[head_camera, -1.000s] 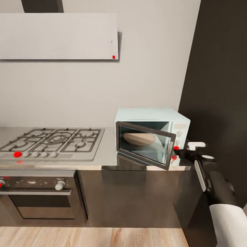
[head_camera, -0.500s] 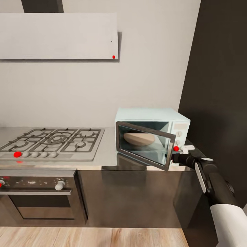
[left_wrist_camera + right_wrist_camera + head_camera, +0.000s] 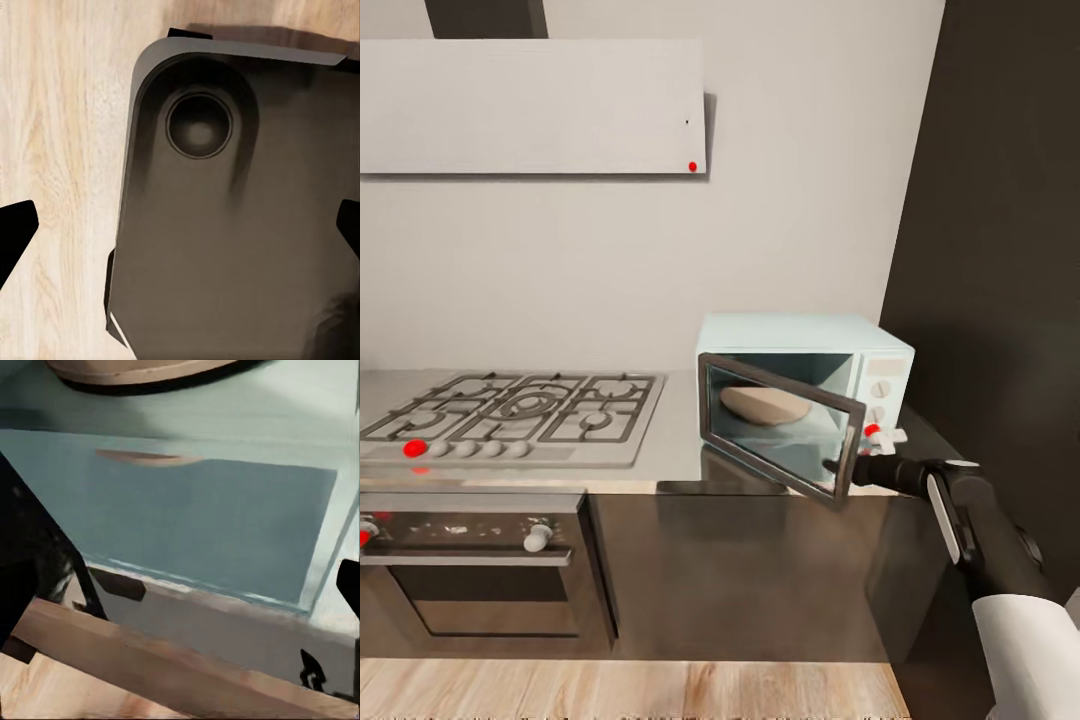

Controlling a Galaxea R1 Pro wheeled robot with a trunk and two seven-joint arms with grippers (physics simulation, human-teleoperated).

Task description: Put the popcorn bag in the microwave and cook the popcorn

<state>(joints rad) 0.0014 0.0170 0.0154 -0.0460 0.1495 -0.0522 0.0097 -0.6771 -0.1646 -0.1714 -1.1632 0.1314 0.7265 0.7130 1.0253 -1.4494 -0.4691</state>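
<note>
**Right arm working the microwave door, popcorn bag not yet inside**

The pale mint-blue microwave (image 3: 805, 385) is sitting on the glossy steel countertop (image 3: 675, 440), just beside the gas hob (image 3: 510, 415). Its black glass door (image 3: 780, 430) is standing partly open, hinged on the side nearer the hob, with its free edge swung out toward the robot. A tan round plate (image 3: 765, 404) is lying inside the microwave's cavity, visible over the top of the door and through the glass; in the right wrist view its rounded underside (image 3: 142, 369) is resting on the cavity floor.

The step in hand looks like opening the door wider, judging by the bag being not yet placed. The next move would call for swinging the free edge further out from the microwave's face, then fetching the bag.

The right arm is reaching forward, forearm rising toward the microwave, wrist roughly level. The right gripper (image 3: 838, 466) is touching the door's free edge, low down; whether its claw is spread or pinching, I cannot tell.

The left gripper's fingers (image 3: 13, 236) are spread wide, pointing down over the robot's dark base (image 3: 232, 225) and the wooden floor (image 3: 60, 112).
</note>
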